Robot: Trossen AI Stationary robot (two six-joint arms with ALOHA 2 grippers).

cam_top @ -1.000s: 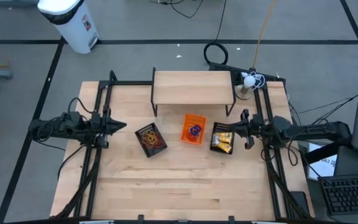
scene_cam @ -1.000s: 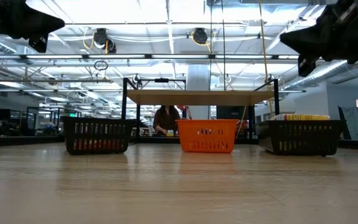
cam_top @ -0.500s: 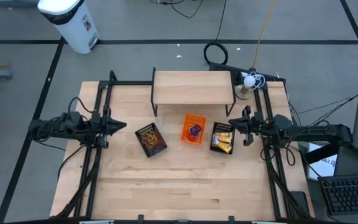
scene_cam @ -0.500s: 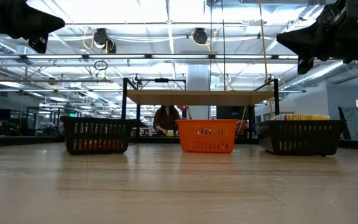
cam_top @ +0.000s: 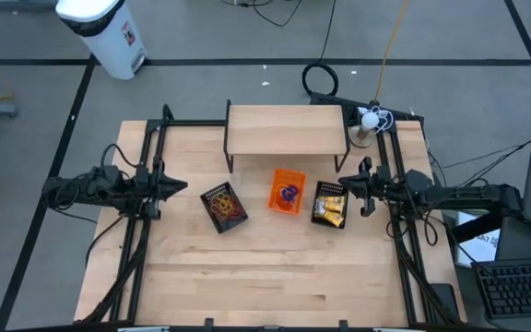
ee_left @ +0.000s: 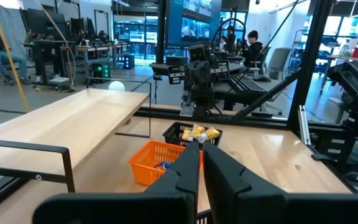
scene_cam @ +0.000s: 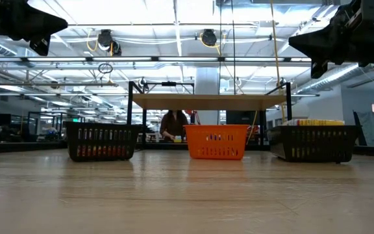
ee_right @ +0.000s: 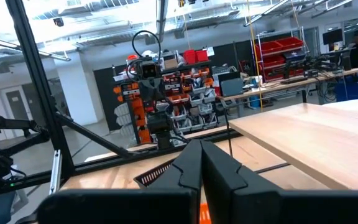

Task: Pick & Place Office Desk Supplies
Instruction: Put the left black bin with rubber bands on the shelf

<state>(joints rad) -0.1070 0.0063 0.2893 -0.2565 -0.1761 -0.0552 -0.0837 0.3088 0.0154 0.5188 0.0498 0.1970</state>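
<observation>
Supplies sit sorted: rubber bands (cam_top: 223,207) in left mesh bin (cam_top: 212,195), rings (cam_top: 288,194) in orange bin (cam_top: 277,178), packets (cam_top: 328,210) right. Left tool (cam_top: 181,187) barely parted (empty), right tool (cam_top: 345,182) pinched closed. We should widen before descending.

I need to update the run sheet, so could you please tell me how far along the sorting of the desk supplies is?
Done: supplies sit in the left black mesh bin, orange bin and right black mesh bin. In hand: nothing; the left gripper and right gripper hover empty beside the bins. Left: no loose items show on the table.
</observation>
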